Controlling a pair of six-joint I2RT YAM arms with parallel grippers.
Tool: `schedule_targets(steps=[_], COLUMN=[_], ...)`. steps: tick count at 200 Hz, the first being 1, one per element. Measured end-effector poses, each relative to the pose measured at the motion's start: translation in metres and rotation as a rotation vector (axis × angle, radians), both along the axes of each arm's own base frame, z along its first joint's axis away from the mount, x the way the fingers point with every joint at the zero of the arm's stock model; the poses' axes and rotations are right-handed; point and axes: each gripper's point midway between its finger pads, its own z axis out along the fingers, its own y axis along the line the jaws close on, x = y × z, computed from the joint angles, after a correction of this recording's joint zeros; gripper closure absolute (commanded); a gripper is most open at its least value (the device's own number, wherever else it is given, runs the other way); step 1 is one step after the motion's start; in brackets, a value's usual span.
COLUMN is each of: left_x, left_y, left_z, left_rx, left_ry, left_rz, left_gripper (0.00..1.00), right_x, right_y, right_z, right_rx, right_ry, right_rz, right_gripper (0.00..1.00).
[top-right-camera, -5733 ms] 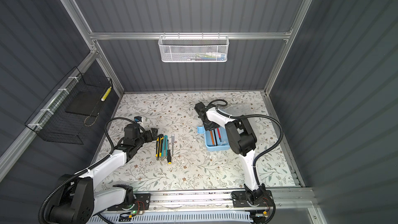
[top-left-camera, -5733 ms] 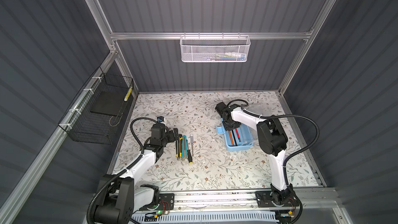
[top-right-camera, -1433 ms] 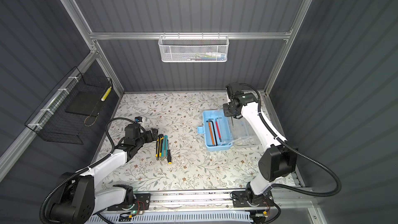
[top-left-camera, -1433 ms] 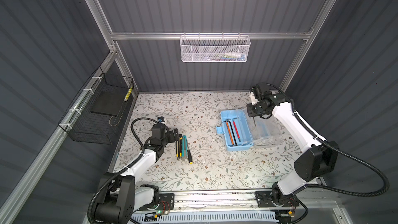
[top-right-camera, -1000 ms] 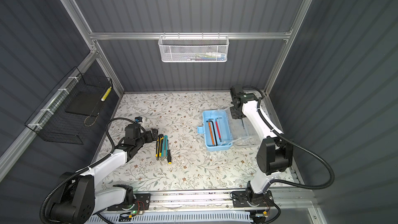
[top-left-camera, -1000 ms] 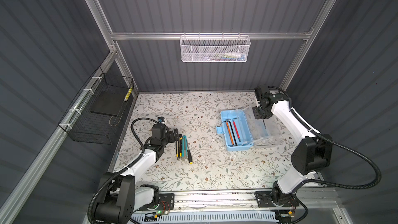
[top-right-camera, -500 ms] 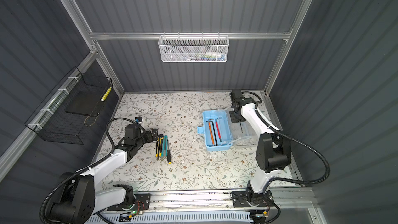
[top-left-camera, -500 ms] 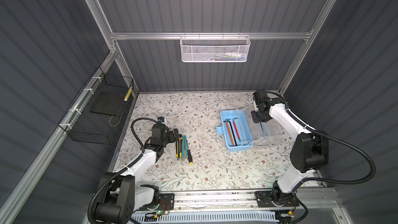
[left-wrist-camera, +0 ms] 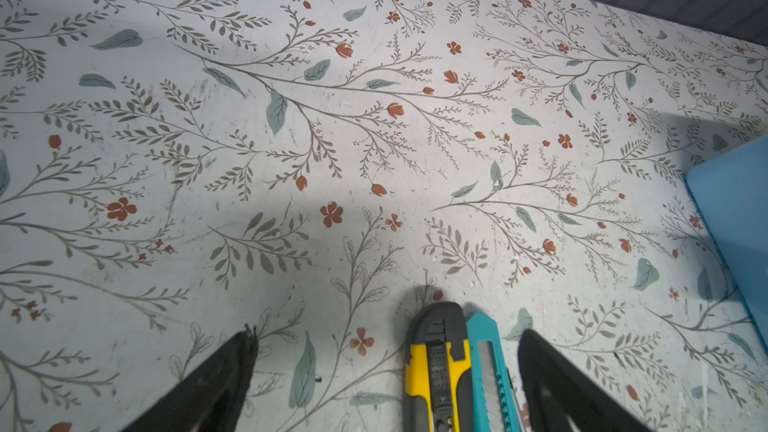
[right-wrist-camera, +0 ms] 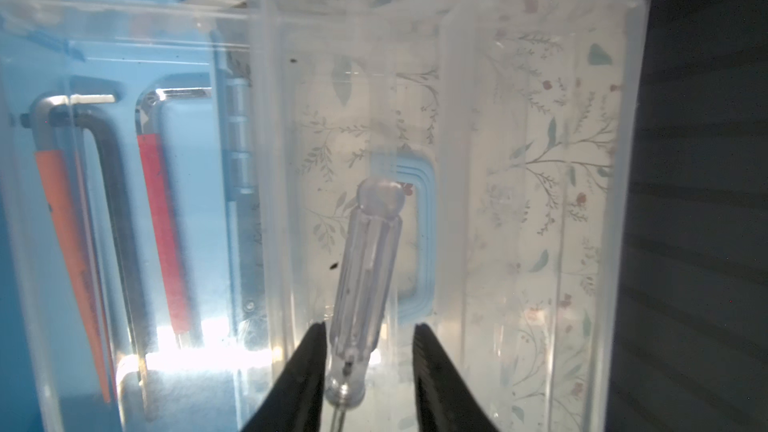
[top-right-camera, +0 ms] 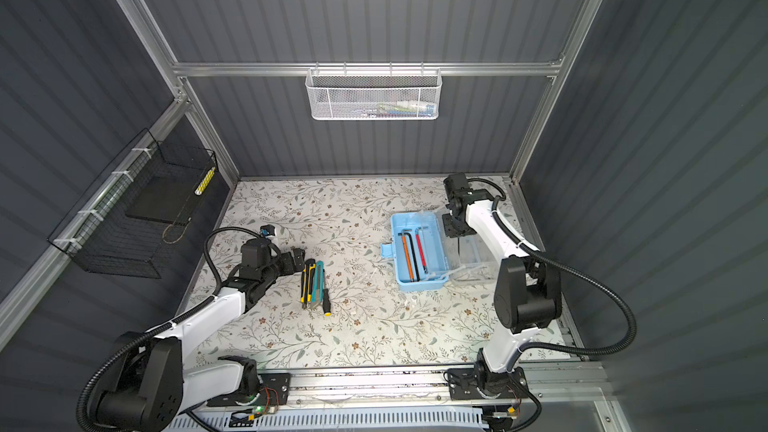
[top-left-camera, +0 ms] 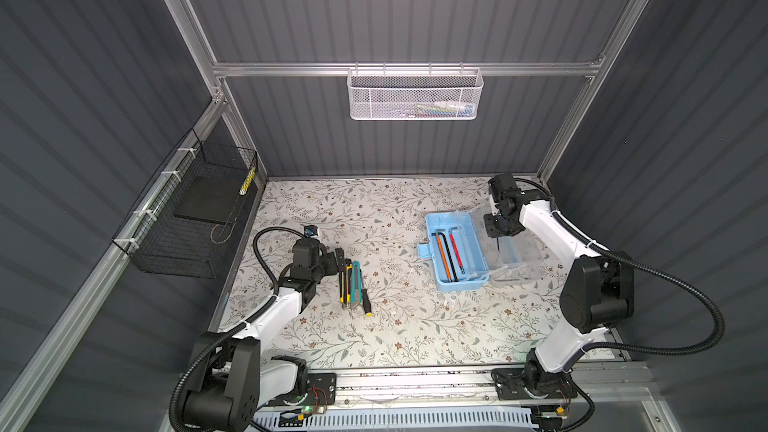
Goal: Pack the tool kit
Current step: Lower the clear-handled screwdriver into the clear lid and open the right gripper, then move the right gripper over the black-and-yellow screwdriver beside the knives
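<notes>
Two pincers, both open: right pincer [right-wrist-camera: 365,328] straddles the clear-handled screwdriver [right-wrist-camera: 368,268] lying lengthwise in the clear lid [right-wrist-camera: 519,201] of the tool kit [top-left-camera: 471,238]; left pincer [left-wrist-camera: 386,336] straddles utility knives [left-wrist-camera: 440,363] well apart.

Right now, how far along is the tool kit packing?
Done: three hex keys lie in the tool kit base. In hand: the right gripper, jaws apart, sits over the opened clear lid with a clear-handled screwdriver between them, apparently resting in the lid. To do: yellow knife, teal knife and a black-handled screwdriver on the mat by the open left gripper; lid not yet shut.
</notes>
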Motion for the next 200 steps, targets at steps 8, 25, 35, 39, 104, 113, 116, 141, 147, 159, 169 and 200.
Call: schedule_targets(steps=[8, 25, 35, 39, 104, 113, 116, 141, 147, 159, 169, 200], left_x=[0.0, 0.0, 0.0, 0.0, 0.0, 0.0, 0.0, 0.0, 0.0, 0.001, 0.001, 0.001], left_y=[0.0, 0.0, 0.0, 0.0, 0.0, 0.0, 0.001, 0.002, 0.002, 0.002, 0.002, 0.002], left_z=[0.0, 0.0, 0.0, 0.0, 0.0, 0.0, 0.0, 0.003, 0.005, 0.008, 0.008, 0.008], left_rx=[0.0, 0.0, 0.0, 0.0, 0.0, 0.001, 0.002, 0.003, 0.001, -0.001, -0.002, -0.001], left_ry=[0.0, 0.0, 0.0, 0.0, 0.0, -0.001, -0.001, -0.011, -0.016, -0.025, -0.026, -0.025], left_rz=[0.0, 0.0, 0.0, 0.0, 0.001, 0.002, 0.004, 0.011, 0.012, 0.013, 0.013, 0.013], left_gripper=[0.0, 0.0, 0.0, 0.0, 0.0, 0.0, 0.0, 0.0, 0.0, 0.0, 0.0, 0.0], right_x=[0.001, 0.001, 0.001, 0.0, -0.04, -0.053, -0.058, -0.108, -0.119, -0.139, -0.151, -0.173], right_y=[-0.001, -0.001, 0.001, 0.002, 0.146, 0.18, 0.191, 0.279, 0.295, 0.317, 0.329, 0.362], right_z=[0.003, 0.009, 0.013, 0.014, 0.076, 0.072, 0.07, 0.022, 0.009, -0.02, -0.038, -0.066], right_rx=[-0.007, -0.017, -0.025, -0.028, 0.165, 0.221, 0.236, 0.319, 0.325, 0.315, 0.302, 0.303], right_ry=[-0.003, -0.009, -0.014, -0.017, -0.196, -0.192, -0.188, -0.051, -0.013, 0.06, 0.112, 0.19], right_rz=[0.0, -0.001, -0.002, 0.001, 0.289, 0.353, 0.373, 0.534, 0.561, 0.598, 0.617, 0.648], right_gripper=[0.53, 0.51, 0.5, 0.5, 0.47, 0.47, 0.46, 0.46, 0.46, 0.46, 0.46, 0.5])
